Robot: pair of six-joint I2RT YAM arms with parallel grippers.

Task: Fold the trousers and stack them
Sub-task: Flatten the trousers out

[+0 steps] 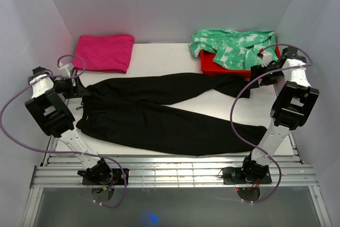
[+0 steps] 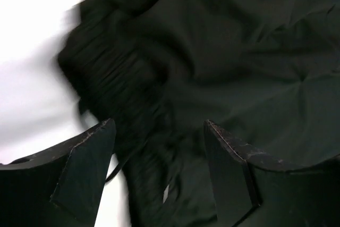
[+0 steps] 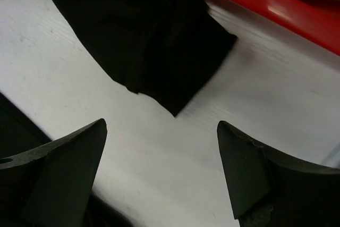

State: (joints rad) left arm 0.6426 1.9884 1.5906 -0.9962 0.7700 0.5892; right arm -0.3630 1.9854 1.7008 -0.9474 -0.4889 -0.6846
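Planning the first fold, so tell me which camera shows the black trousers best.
The top external view: the trousers lie spread out whole, with both legs visible. The left wrist view shows only the gathered waistband, blurred. The right wrist view shows only one leg end near the red bin.

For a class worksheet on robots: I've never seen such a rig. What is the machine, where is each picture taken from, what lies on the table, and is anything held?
Two robot arms are bolted at the near edge of a white table, each ending in a two-finger gripper. The wide picture comes from a fixed camera above and behind them; the other two from a camera on each wrist. On it lie black trousers spread out, a folded pink cloth back left, and a green-and-white garment on a red tray back right. The left gripper is open over the waistband, the right gripper open beside an ankle cuff. Neither holds anything.
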